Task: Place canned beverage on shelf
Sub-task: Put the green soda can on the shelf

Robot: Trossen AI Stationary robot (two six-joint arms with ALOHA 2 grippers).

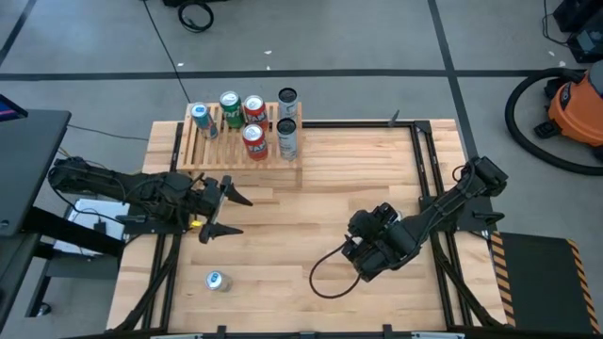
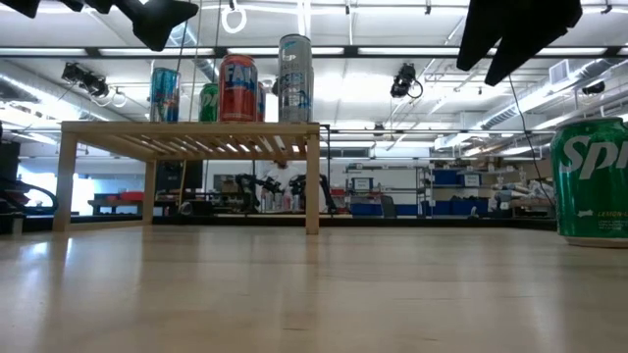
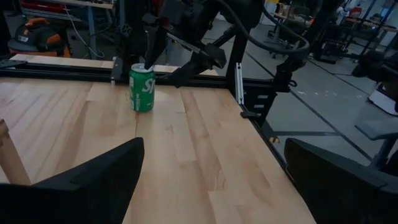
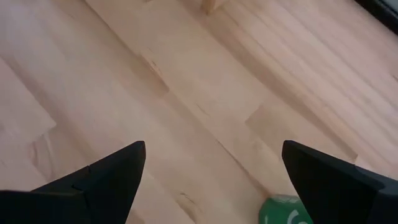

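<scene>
A green can (image 3: pixel 142 87) stands upright on the wooden table, also seen in the low view (image 2: pixel 592 181) and at the edge of the right wrist view (image 4: pixel 285 211). My right gripper (image 1: pixel 363 256) hangs open just over the can's top, slanting down; the arm hides the can from above. The light-wood slatted shelf (image 1: pixel 198 151) stands at the table's far left on short legs, with several cans (image 1: pixel 254 111) upright on it. My left gripper (image 1: pixel 224 212) is open, level, in front of the shelf, with nothing between its fingers.
Another can (image 1: pixel 217 280) stands alone near the table's front left. A black cable (image 1: pixel 325 273) loops above the wood from my right arm. Black rails (image 1: pixel 429 188) run along the table's right side. Bare wood lies between the arms.
</scene>
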